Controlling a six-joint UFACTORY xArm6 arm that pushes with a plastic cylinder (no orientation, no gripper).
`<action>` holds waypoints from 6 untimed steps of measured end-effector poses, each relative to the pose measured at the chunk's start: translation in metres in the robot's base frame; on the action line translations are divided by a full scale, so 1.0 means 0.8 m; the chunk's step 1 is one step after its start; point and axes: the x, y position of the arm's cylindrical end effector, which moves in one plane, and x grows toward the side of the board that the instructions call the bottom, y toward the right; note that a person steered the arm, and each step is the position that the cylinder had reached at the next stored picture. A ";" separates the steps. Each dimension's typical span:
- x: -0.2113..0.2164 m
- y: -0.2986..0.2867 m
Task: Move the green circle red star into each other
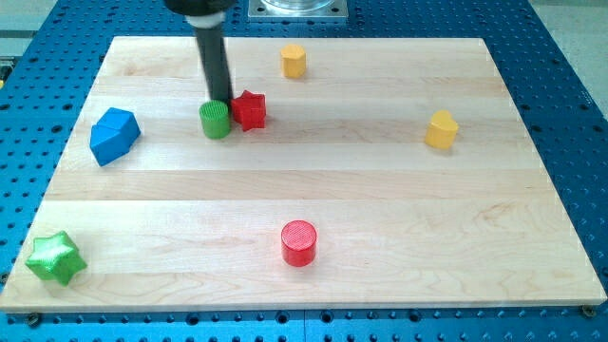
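Observation:
The green circle [216, 121] and the red star [250, 110] sit side by side in the upper left-middle of the wooden board [380, 190], touching or nearly touching. The star is to the circle's right and slightly higher. My tip [222, 100] is at the lower end of the dark rod, just behind the top edge of the green circle and close to the star's left side.
A blue block [114, 135] lies at the left. A green star [54, 257] is at the bottom left corner. A red circle [299, 242] is at bottom centre. A yellow block [294, 60] is at the top, another yellow block [441, 129] at the right.

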 end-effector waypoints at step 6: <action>0.036 -0.013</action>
